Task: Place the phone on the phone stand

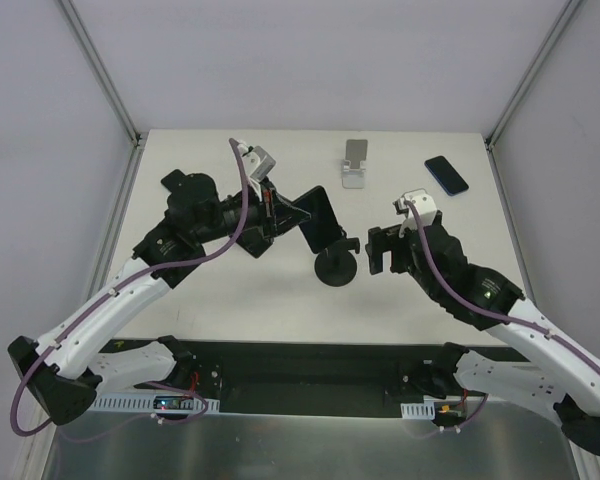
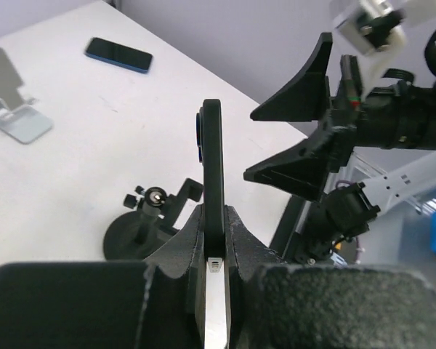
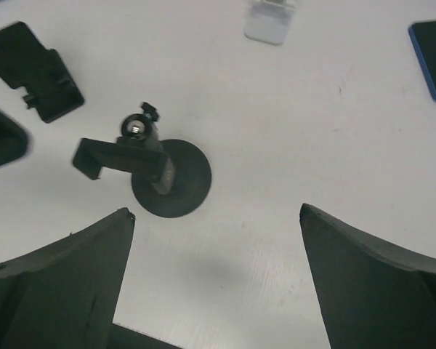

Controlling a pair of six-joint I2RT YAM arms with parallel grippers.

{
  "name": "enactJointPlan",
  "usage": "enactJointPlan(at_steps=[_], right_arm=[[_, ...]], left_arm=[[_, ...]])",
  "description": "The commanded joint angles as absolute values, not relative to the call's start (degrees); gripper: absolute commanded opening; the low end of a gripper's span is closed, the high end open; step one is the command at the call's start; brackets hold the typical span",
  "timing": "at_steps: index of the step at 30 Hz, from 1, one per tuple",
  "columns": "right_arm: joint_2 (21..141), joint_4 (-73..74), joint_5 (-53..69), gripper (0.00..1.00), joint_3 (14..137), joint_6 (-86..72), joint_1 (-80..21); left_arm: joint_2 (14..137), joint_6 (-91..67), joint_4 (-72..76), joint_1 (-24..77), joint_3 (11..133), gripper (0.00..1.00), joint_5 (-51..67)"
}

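Note:
My left gripper (image 1: 296, 214) is shut on a black phone (image 1: 320, 217) and holds it above the table, just up-left of a black phone stand (image 1: 336, 266) with a round base and a clamp arm. In the left wrist view the phone (image 2: 213, 163) stands edge-on between my fingers (image 2: 240, 233), with the stand (image 2: 142, 222) below on the left. My right gripper (image 1: 378, 252) is open and empty, just right of the stand. In the right wrist view the stand (image 3: 163, 173) lies ahead to the left and the held phone (image 3: 36, 69) shows at the upper left.
A silver folding stand (image 1: 356, 163) sits at the back centre of the white table (image 1: 230, 290). A dark blue phone (image 1: 446, 174) lies flat at the back right. Both also show in the left wrist view: the silver stand (image 2: 14, 109) and the blue phone (image 2: 119, 54).

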State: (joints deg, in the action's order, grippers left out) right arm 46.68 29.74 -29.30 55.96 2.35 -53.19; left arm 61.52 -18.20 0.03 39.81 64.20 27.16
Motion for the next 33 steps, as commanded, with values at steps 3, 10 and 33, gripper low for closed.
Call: enactJointPlan(at_steps=[3, 10, 33], right_arm=[[49.5, 28.5, -16.5, 0.81, 53.0, 2.6, -44.7], [51.3, 17.1, -7.7, 0.59, 47.3, 5.2, -43.9], [55.8, 8.8, -7.9, 0.18, 45.0, 7.1, -43.9]], left_arm=[[56.9, -12.0, 4.8, 40.3, 62.2, 0.0, 21.1], [56.5, -11.3, 8.9, 41.0, 59.0, 0.0, 23.7], [57.0, -2.6, 15.0, 42.5, 54.9, 0.0, 35.4]])
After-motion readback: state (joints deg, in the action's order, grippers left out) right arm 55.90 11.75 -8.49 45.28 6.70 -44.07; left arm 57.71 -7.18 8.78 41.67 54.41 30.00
